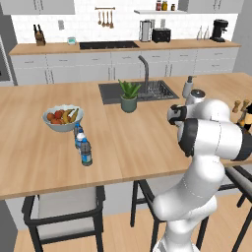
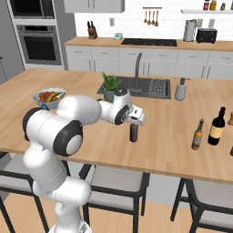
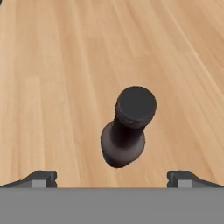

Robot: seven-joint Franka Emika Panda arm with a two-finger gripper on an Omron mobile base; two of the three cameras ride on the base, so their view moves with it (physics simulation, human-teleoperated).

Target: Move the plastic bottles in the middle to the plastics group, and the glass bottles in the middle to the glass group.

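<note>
- Premises: a home kitchen, rendered, with a wooden island worktop [image 1: 147,142] in the foreground.
- Island fittings: a sink [image 1: 138,91] with tap [image 1: 144,66] set into the worktop; a soap dispenser [image 2: 180,89] stands beside it.
- Rear wall: white cabinets [image 1: 74,66], a hob [image 1: 109,45], a kettle [image 1: 145,30], a toaster [image 1: 161,35] and a coffee machine [image 1: 219,30].
- Cooking: a built-in oven [image 2: 38,44] to the left; a knife block [image 1: 39,36]; utensils hang on a rail [image 1: 105,17].
- Food and seating: a fruit bowl [image 1: 62,118], a potted plant [image 1: 129,95], and stools [image 1: 64,209] at the near edge.
</note>
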